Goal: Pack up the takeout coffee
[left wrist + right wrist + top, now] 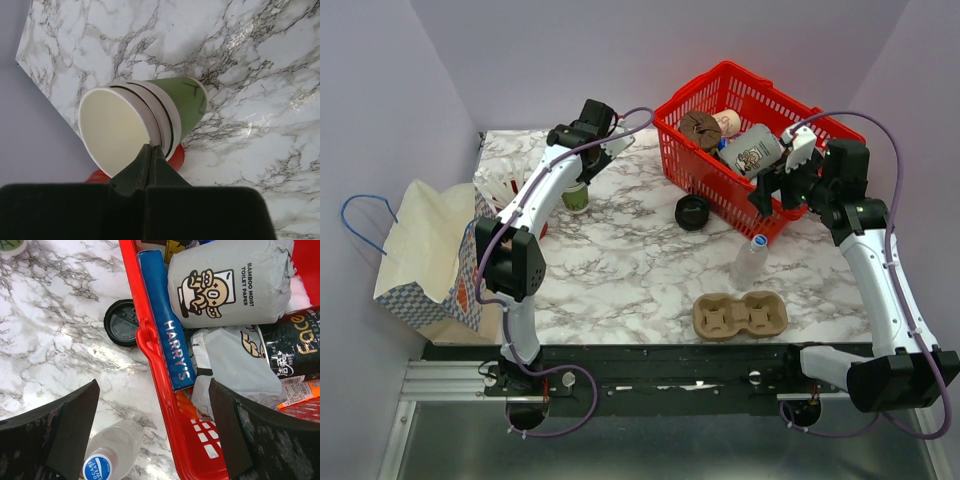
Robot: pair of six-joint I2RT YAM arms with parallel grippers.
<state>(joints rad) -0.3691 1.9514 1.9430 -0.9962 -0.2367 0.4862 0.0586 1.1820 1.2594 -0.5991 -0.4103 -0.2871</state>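
Showing the olive-green paper cup (577, 197) standing on the marble table (620, 265), toward the far left, partly under the left arm (545, 190). Showing, in the left wrist view, its cream inside facing the camera and several pale rims banding its mouth, as of nested cups. Keeping the left gripper (151, 149) pressed fully together, the tips lining up with the cup's near rim and leaving contact with it impossible to tell. Revealing a red object (176, 156) just behind that rim, mostly hidden.

Showing the black lid (692, 212) lying on the table, well apart from the cup and just beside the near wall of the red basket (715, 185). Holding the right gripper (154, 385) wide apart and empty above the basket's near rim, one finger (75, 430) over the table side, the other over the goods inside. Displaying in the basket a blue HARRY'S box (167, 325) along the rim, a grey pack of toilet paper (230, 282) beside it, and a dark pack lettered Face (295, 347). Showing a clear water bottle (750, 262) standing near the basket's front corner, a cardboard cup carrier (740, 315) near the table's front edge, and a paper bag (420, 255) with blue handles at the table's left edge.
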